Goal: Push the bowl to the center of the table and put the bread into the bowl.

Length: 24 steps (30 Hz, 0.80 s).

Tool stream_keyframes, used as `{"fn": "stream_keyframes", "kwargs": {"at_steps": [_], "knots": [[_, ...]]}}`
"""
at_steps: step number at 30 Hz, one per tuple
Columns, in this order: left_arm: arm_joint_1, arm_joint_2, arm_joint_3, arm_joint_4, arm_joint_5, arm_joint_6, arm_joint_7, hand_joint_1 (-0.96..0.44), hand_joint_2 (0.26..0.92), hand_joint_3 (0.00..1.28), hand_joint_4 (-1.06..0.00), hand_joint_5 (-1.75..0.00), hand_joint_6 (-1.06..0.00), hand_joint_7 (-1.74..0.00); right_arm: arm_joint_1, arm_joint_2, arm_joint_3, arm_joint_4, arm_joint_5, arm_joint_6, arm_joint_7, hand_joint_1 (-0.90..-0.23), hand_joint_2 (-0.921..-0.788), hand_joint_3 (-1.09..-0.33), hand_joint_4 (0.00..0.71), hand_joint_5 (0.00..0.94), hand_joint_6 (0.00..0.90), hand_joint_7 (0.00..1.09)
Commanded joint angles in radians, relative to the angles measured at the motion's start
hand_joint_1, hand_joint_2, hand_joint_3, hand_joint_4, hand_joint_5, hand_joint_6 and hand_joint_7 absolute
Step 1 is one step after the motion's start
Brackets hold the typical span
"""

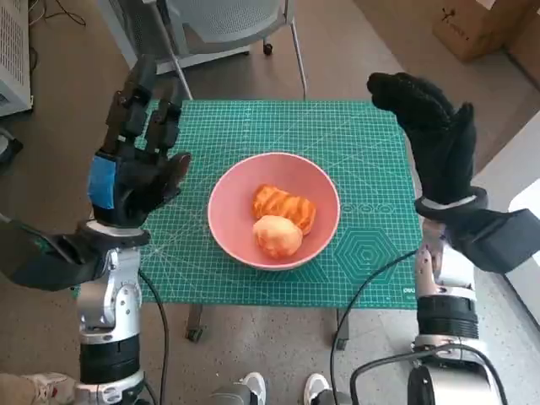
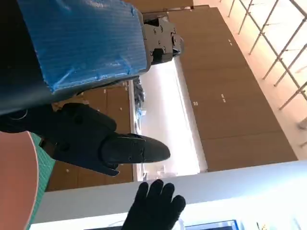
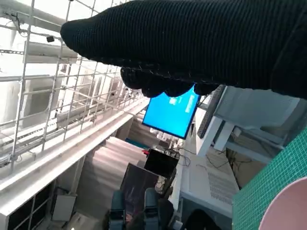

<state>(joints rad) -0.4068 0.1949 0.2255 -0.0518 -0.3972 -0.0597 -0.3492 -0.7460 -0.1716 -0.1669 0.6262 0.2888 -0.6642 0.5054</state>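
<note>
A pink bowl (image 1: 228, 211) stands near the middle of the green cutting mat (image 1: 363, 160). Inside it lie two pieces of bread: a striped golden pastry (image 1: 284, 207) and a pale round bun (image 1: 277, 237). My left hand (image 1: 135, 164) is raised above the mat's left edge, fingers spread and pointing up, holding nothing. My right hand (image 1: 430, 135) is raised over the mat's right edge, fingers apart and empty. The left wrist view shows the left hand's taped back (image 2: 81, 43), the bowl's rim (image 2: 17, 187) and the gloved right hand (image 2: 156, 208). The right wrist view shows the glove (image 3: 201, 43) and a sliver of bowl (image 3: 288, 213).
A grey chair (image 1: 228, 25) stands behind the table. A cardboard box (image 1: 481, 25) sits on the floor at the back right. A person's shoes (image 1: 283, 390) show below the table's front edge. A blue screen (image 3: 172, 112) appears in the right wrist view.
</note>
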Motion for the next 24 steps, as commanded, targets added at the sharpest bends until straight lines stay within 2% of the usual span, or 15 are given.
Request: {"fn": "stream_keyframes", "kwargs": {"at_steps": [1,13,24], "knots": [[-0.012,0.017,0.002,-0.006,0.000,0.004,-0.001,-0.61,0.921,0.31,-0.01,0.00,0.00,-0.22,0.012,0.007,0.003,0.006,0.002,0.008,0.006,-0.572,-0.921,-0.564,0.261,0.000,0.366,0.01],[-0.047,0.052,-0.001,0.005,0.014,0.009,-0.006,-0.60,0.921,0.32,0.00,0.00,0.00,-0.21,0.007,0.006,0.003,0.002,0.015,0.025,0.009,-0.583,-0.921,-0.533,0.258,0.000,0.365,0.00],[-0.067,0.062,-0.015,0.014,0.029,-0.004,-0.014,-0.59,0.921,0.35,0.00,0.00,0.00,-0.22,0.009,0.002,0.004,-0.016,0.009,0.035,-0.006,-0.585,-0.921,-0.527,0.258,0.000,0.353,0.00]]}}
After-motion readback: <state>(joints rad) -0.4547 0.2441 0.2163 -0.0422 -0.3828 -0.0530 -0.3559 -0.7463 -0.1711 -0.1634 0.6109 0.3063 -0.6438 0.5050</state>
